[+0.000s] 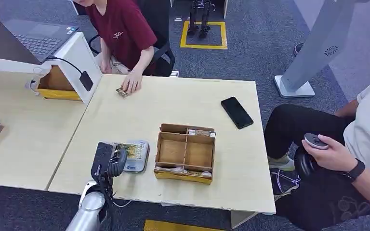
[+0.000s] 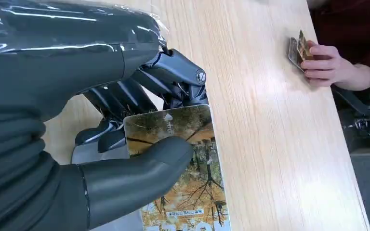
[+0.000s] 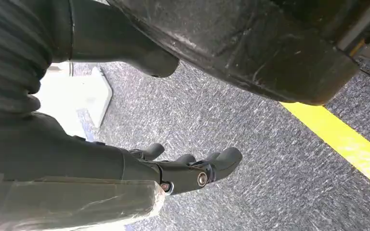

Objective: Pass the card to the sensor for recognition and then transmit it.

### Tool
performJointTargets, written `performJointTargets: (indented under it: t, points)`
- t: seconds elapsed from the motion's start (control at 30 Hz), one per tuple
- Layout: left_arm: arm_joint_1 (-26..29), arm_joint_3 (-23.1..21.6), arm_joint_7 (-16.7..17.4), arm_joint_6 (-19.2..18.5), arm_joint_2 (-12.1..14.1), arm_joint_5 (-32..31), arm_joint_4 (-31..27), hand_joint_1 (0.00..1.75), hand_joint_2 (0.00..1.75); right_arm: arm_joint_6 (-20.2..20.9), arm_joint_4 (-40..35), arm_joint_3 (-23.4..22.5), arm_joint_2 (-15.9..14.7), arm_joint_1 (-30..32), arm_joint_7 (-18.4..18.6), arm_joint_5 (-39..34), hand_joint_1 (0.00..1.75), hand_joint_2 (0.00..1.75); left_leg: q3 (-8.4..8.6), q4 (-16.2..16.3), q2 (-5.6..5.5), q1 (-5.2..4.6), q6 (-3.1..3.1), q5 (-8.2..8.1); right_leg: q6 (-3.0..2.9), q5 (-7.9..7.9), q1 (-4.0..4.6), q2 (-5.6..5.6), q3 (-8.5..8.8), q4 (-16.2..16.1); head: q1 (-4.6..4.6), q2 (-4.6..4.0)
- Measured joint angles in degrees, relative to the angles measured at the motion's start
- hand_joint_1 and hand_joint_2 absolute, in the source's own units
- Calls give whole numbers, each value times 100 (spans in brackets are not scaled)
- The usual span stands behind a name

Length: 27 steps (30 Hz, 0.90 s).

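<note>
Broadly, a pale wooden table (image 1: 173, 103) carries a brown divided box (image 1: 186, 153) near its front edge, with a black phone (image 1: 236, 112) further back to the right. Just left of the box lies a silver-grey sensor (image 1: 136, 164). Over it, the left hand (image 1: 108, 161) pinches a tree-printed card (image 2: 188, 159) between thumb and fingers. The right hand (image 3: 173, 171) hangs above grey carpet, fingers loosely apart, holding nothing. Across the table, a person's hand (image 1: 131, 83) rests on more cards (image 1: 122, 92).
</note>
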Motion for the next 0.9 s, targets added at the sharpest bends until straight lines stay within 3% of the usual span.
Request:
performJointTargets:
  t: [0.27,0.9]
  points:
    - [-10,0,-7,13,-20,11,85,175,175,0,0,-11,2,1,0,20,0,175,0,0,0,0,0,0,0,1,0,0,0,0,0,0]
    - [-397,146,-68,560,-44,-383,621,175,175,11,0,-26,11,-4,0,208,0,175,0,0,-1,0,0,1,0,1,0,-1,1,0,2,0]
